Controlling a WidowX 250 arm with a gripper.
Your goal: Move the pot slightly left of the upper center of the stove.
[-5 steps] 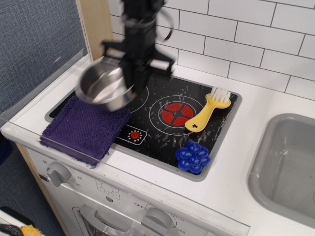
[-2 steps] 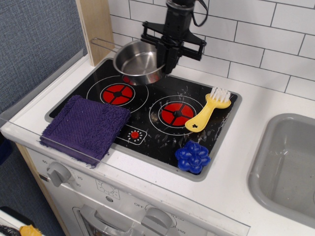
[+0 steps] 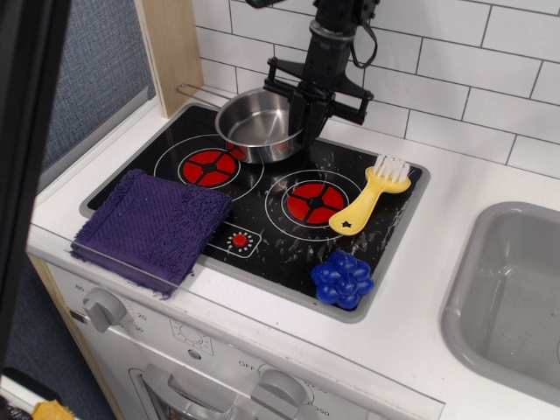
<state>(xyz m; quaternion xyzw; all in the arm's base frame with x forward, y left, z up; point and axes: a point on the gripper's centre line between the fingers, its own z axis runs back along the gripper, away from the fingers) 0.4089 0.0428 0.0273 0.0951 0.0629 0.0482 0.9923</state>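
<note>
The shiny steel pot [image 3: 255,125] sits upright at the back of the black stove [image 3: 262,210], left of its upper centre, between the two burners' far edges. Its thin wire handle [image 3: 197,89] points left toward the wooden post. My black gripper [image 3: 304,112] comes down from above and is shut on the pot's right rim. Whether the pot's base rests on the stove or hangs just above it, I cannot tell.
A purple cloth [image 3: 150,226] covers the stove's front left corner. A yellow brush [image 3: 372,194] lies at the right rim, a blue flower-shaped toy [image 3: 343,278] at the front right. A grey sink [image 3: 512,297] is to the right. A tiled wall stands behind.
The pot, held in my gripper, has travelled from above the purple cloth back and right to the stove's rear, then lowered a little and shifted slightly right.
</note>
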